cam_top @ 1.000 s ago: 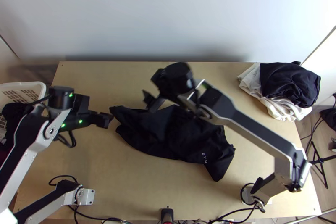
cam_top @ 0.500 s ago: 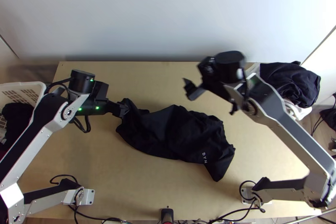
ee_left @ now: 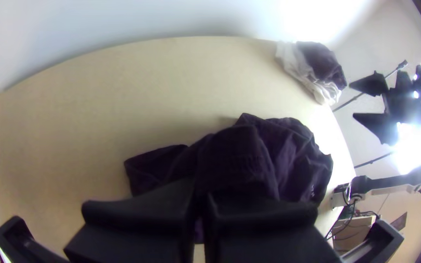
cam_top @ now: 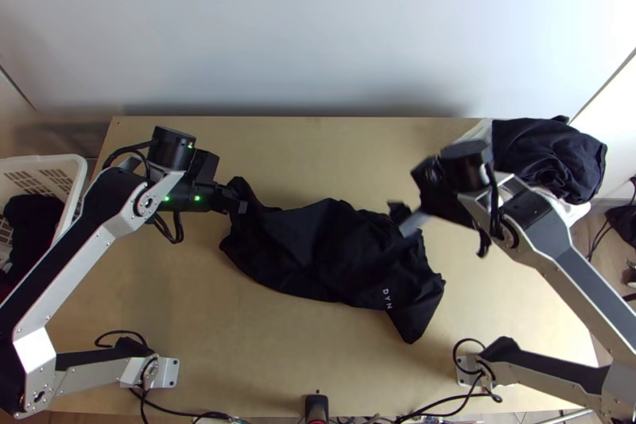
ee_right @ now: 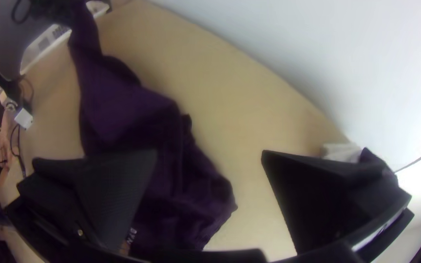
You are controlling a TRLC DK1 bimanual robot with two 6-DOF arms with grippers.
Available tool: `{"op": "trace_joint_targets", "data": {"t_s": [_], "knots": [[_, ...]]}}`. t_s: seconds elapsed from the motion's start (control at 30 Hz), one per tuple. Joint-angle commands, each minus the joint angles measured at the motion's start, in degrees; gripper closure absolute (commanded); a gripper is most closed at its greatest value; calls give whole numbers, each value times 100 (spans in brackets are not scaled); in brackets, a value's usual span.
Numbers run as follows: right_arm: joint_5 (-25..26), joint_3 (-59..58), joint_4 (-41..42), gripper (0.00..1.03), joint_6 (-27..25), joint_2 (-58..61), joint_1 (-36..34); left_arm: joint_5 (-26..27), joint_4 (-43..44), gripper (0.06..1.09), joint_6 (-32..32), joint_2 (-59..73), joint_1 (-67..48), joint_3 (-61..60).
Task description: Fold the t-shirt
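Black t-shirt (cam_top: 334,253) is lying bunched mid-table, white lettering nr its right end; long axis is running slantwise, upper left to lower right in top view, one narrow corner pointing down toward the near edge.
Left gripper (cam_top: 237,203) is holding the shirt's left end, fingers clenched w/ cloth btwn them. Right gripper (cam_top: 404,219) is hanging at the shirt's far right edge, fingers spread wide apart w/ nothing btwn; can't tell if it's touching.
Light wood table (cam_top: 238,344) is carrying it all, pale wall (cam_top: 318,34) standing behind. White basket (cam_top: 44,160) is sitting at the left side w/ dark cloth (cam_top: 32,225) inside; dark clothes (cam_top: 548,157) are lying on white cloth (cam_top: 571,211), far right corner. Wood floor (cam_top: 587,243) is showing beyond.
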Motion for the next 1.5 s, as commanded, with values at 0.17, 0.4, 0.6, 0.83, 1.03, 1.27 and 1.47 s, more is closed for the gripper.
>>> {"op": "trace_joint_targets", "data": {"t_s": [0.17, 0.4, 0.6, 0.83, 1.03, 1.27, 1.47], "knots": [[-368, -1230, -1305, 4, -57, -478, -559, -55, 266, 105, 10, 18, 689, 291], [-526, -1757, -2474, 4, -487, -926, -612, -55, 284, 105, -60, -26, 1075, 405], [-517, -2504, -2967, 4, -760, -1278, -735, -55, 301, 105, -78, -61, 1102, 475], [-535, -3102, -3002, 7, -821, -1427, -718, -55, 301, 105, -86, -26, 1128, 563], [-526, -3313, -2193, 7, -795, -1225, -735, -55, 301, 105, -130, -43, 1084, 563], [-535, -3251, -1455, 10, -742, -785, -735, -72, 240, 105, -113, -122, 1102, 519], [-543, -3234, -1200, 30, -751, -390, -753, -72, 231, 105, -113, -175, 1102, 475]]}}
